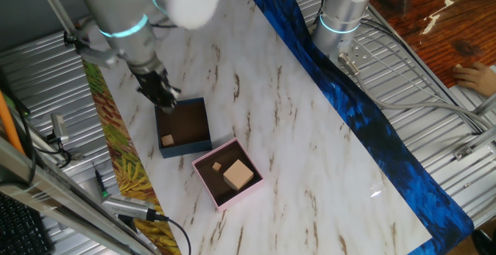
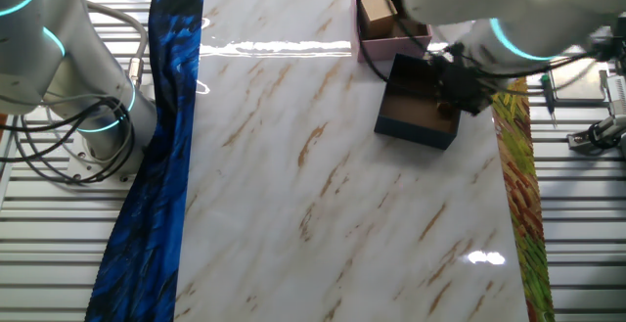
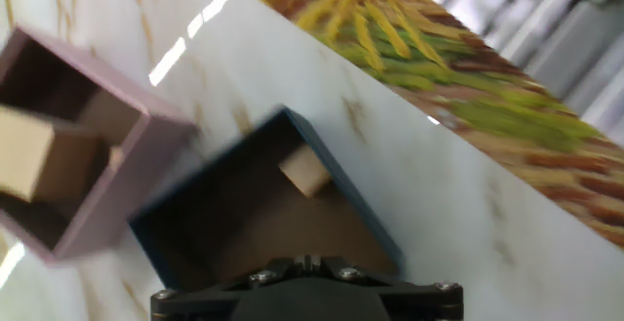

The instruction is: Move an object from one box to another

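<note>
The gripper (image 1: 161, 92) hangs over the blue box's (image 1: 203, 144) far rim; whether its jaws are apart I cannot tell. Dropping there could clip the wall and miss the small cube (image 1: 167, 139)

There are no words, numbers, labels or signs to read in any of the pictures. The boxes, the table and the robot arm all look plain, with no writing.
</note>
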Controlling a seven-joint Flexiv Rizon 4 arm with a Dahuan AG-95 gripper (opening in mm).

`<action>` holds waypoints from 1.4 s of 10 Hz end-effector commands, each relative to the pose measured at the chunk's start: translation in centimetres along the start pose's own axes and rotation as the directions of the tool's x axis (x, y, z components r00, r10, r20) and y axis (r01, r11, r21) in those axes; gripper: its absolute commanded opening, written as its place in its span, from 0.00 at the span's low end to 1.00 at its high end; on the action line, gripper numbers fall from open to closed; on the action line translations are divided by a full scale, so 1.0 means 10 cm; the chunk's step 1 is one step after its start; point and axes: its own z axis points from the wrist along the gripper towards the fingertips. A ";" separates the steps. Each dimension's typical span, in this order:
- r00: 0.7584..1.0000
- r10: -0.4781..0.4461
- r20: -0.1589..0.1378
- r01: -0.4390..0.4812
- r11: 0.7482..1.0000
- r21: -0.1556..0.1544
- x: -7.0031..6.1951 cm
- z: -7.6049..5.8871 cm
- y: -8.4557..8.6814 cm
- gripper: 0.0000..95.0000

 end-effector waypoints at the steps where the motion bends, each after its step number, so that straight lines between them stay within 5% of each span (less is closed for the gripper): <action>1: 0.997 -0.067 -0.036 0.067 0.998 -0.001 0.20 -0.19 -0.34 0.00; 4: 0.992 -0.121 -0.035 0.121 0.993 -0.002 0.35 -0.18 -0.65 0.00; 7: 0.998 -0.027 -0.055 0.029 0.999 0.031 0.35 -0.19 -0.64 0.00; 12: 0.999 0.028 -0.026 -0.028 0.999 0.024 0.36 -0.20 -0.64 0.00; 14: 0.999 -0.033 -0.032 0.033 0.999 0.018 0.49 -0.31 -0.88 0.00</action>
